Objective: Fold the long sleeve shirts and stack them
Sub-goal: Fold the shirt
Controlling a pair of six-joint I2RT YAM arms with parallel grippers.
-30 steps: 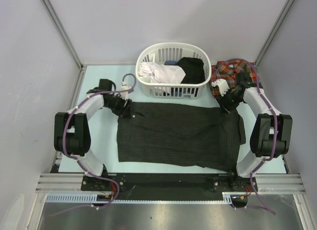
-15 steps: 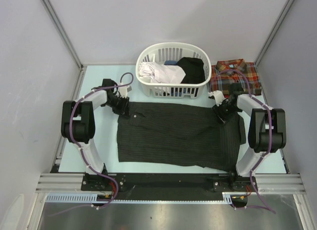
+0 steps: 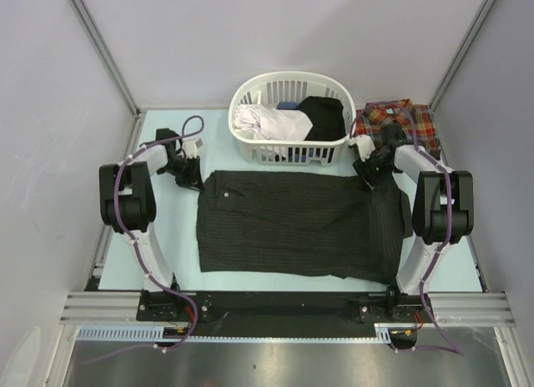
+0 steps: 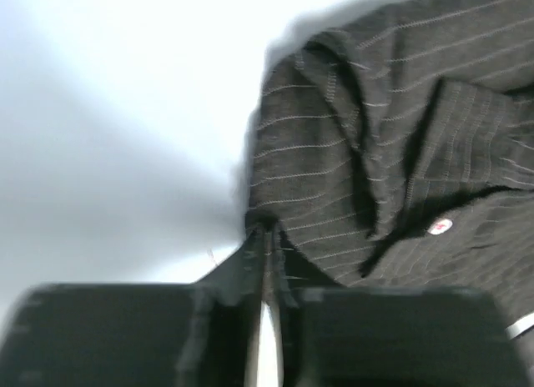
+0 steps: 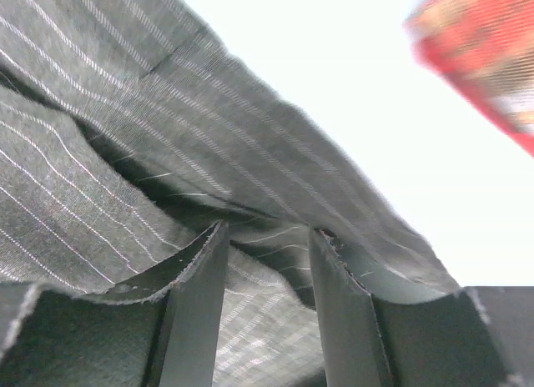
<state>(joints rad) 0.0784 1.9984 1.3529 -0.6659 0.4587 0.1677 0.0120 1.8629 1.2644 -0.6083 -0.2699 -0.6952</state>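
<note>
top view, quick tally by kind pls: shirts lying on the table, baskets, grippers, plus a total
shirts: 2, black shirt and plaid shirt
baskets: 1, basket
grippers: 2, left gripper and right gripper
total: 5

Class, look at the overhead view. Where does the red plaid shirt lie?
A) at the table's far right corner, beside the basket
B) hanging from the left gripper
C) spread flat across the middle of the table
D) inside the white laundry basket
A: the plaid shirt lies on the table at its far right corner, just right of the white basket. The one spread across the middle is the pinstriped shirt.
</note>
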